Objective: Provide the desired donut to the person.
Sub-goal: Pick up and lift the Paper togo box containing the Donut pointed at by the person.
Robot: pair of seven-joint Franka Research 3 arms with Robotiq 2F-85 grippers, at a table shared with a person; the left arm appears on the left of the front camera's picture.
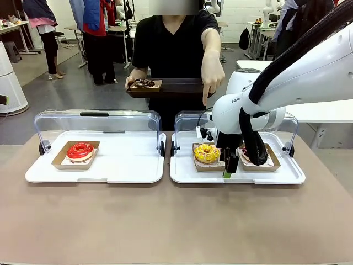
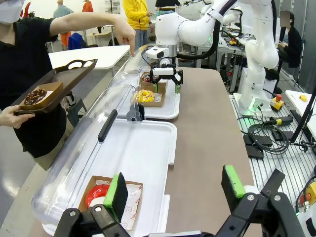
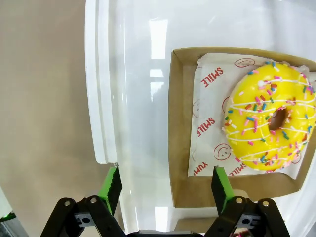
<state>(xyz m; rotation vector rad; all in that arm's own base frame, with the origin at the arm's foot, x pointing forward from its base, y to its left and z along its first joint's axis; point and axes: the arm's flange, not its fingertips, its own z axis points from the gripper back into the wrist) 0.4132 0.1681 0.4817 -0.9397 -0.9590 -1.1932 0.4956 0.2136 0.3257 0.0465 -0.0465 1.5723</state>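
A yellow sprinkled donut (image 1: 207, 153) (image 3: 269, 116) lies in a cardboard tray (image 3: 180, 148) on the right white tray (image 1: 187, 174). My right gripper (image 1: 227, 165) (image 3: 167, 186) is low over that cardboard tray, open, its green fingers straddling one edge. The person (image 1: 171, 38) points a finger (image 1: 205, 99) down toward this side and holds a brown tray (image 1: 182, 87) carrying a chocolate donut (image 1: 144, 83). A red donut (image 1: 80, 150) (image 2: 96, 195) sits on the left white tray. My left gripper (image 2: 174, 190) hovers open near it, holding nothing.
Both white trays have clear lids (image 1: 99, 124) hinged open at the back. A dark-topped donut (image 1: 258, 156) sits behind my right arm, mostly hidden. Bare table (image 1: 165, 221) lies in front of the trays. Bystanders stand far behind.
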